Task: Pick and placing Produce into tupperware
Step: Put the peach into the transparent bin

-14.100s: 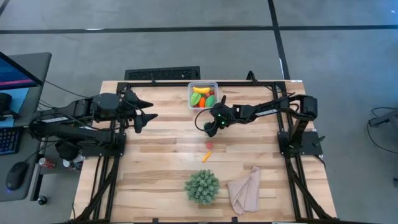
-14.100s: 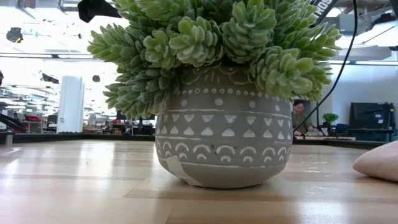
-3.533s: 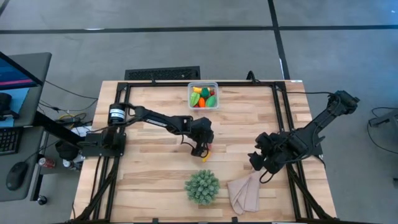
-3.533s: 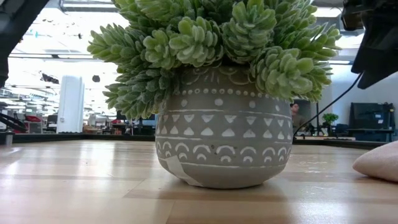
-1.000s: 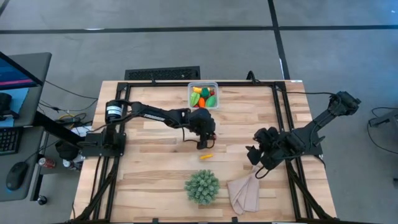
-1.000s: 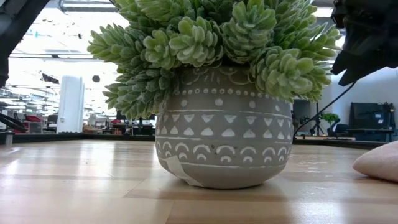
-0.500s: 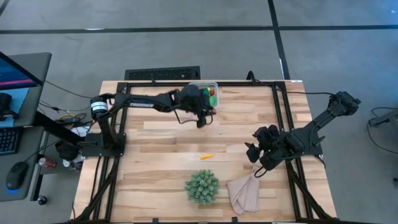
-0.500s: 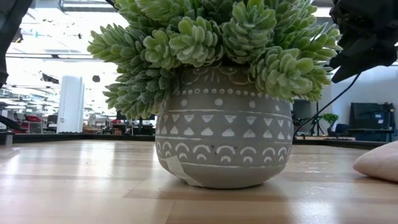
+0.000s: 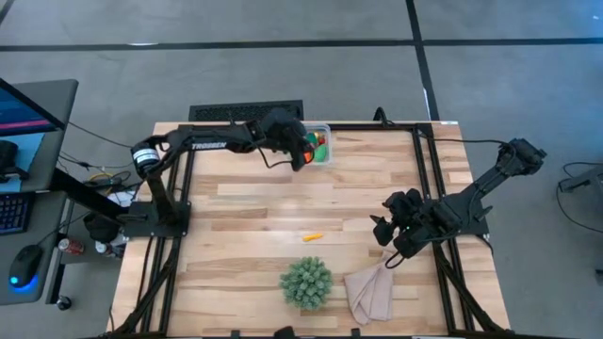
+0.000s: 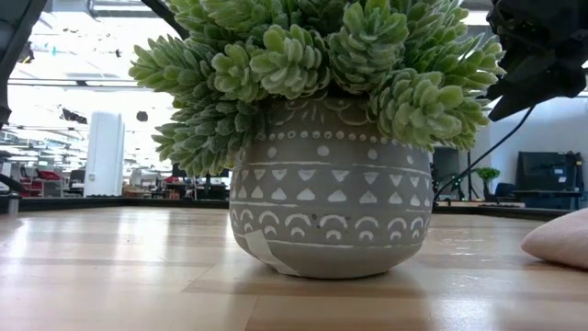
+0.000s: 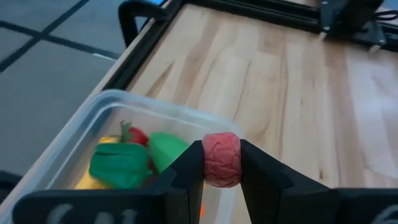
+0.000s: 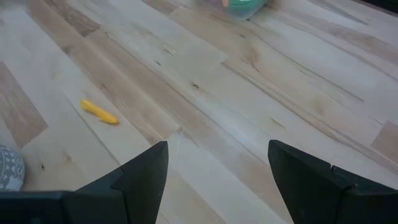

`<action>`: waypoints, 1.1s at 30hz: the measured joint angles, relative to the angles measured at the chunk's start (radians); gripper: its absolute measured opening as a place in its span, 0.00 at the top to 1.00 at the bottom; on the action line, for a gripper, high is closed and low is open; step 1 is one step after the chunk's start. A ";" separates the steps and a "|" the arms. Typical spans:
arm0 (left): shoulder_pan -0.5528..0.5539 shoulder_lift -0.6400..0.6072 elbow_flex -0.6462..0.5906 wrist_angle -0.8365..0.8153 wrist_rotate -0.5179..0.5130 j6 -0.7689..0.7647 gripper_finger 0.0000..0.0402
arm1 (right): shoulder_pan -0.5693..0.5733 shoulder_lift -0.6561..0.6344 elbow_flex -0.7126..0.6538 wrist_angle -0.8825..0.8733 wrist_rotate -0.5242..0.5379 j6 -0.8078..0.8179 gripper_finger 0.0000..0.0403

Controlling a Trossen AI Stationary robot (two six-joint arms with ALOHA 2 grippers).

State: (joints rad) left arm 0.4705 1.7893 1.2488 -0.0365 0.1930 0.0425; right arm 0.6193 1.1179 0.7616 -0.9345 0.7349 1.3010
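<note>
Grey concrete floor surrounded the wooden table (image 9: 245, 202). A red berry (image 11: 222, 159) was clamped by the left gripper (image 11: 222, 168) above the tupperware (image 11: 93, 134); the right gripper (image 12: 217, 163) was held spread.

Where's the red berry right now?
The red berry is pinched in the left gripper, above the near rim of the tupperware at the table's far edge.

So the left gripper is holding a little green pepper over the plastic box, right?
Not quite. The left gripper is over the tupperware, but it is shut on a small red berry, not a green pepper. The green piece already lies inside the box. The left wrist view shows this.
</note>
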 joint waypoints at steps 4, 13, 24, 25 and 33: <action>0.020 0.000 0.000 -0.052 0.000 -0.025 0.81 | 0.000 0.000 0.000 0.000 0.000 0.000 0.33; 0.081 0.001 0.000 -0.214 -0.001 -0.099 0.81 | 0.000 0.000 0.000 0.000 0.008 0.000 0.33; 0.177 0.002 0.030 -0.253 0.004 -0.220 0.81 | 0.000 0.000 0.000 0.000 0.029 0.000 0.33; 0.180 0.002 0.040 -0.253 0.004 -0.214 0.81 | 0.000 0.000 0.000 0.000 0.029 0.000 0.33; 0.184 0.011 0.106 -0.241 -0.038 -0.104 0.81 | 0.000 0.000 0.000 0.000 0.029 0.000 0.33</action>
State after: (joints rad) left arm 0.6548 1.8000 1.3543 -0.2777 0.1551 -0.0617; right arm 0.6192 1.1179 0.7616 -0.9340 0.7642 1.3014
